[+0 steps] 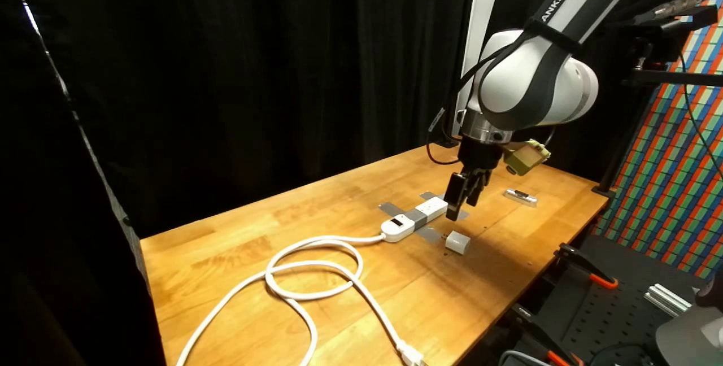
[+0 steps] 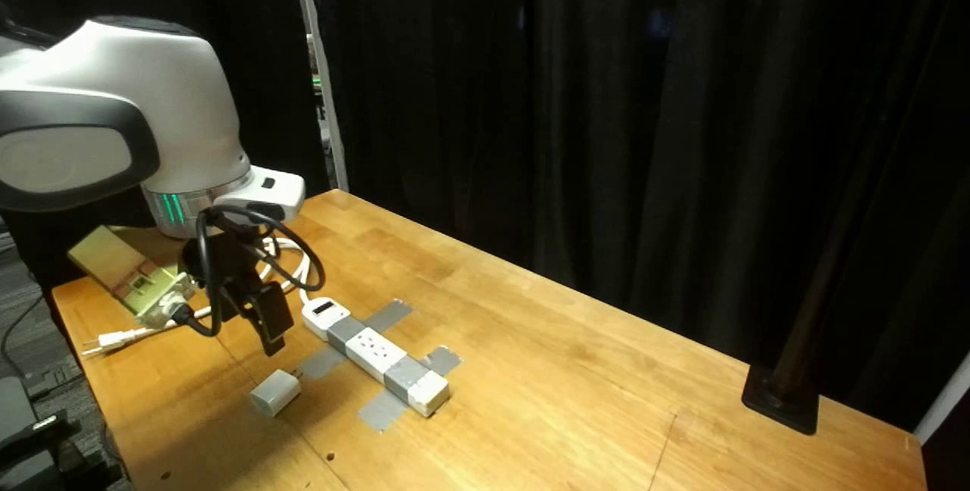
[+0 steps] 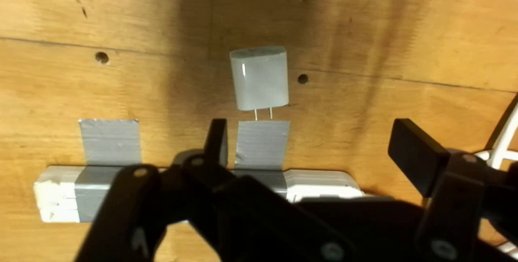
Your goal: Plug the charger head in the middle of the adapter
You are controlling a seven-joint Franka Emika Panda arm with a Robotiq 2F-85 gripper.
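Charger head point(image 3: 261, 79) (room before table edge point(image 1: 523, 287))

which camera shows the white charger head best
The wrist view: the charger head appears largest there, seen from above with nothing in front of it and both prongs distinct. Both exterior views also show it lying on the wooden table beside the power strip, but much smaller, its prongs tiny.

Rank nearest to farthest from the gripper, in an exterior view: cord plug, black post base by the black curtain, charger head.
1. Charger head: on the table, pictured just below the gripper.
2. Cord plug: picture left, near the table edge.
3. Black post base: far picture right, beside the black curtain.
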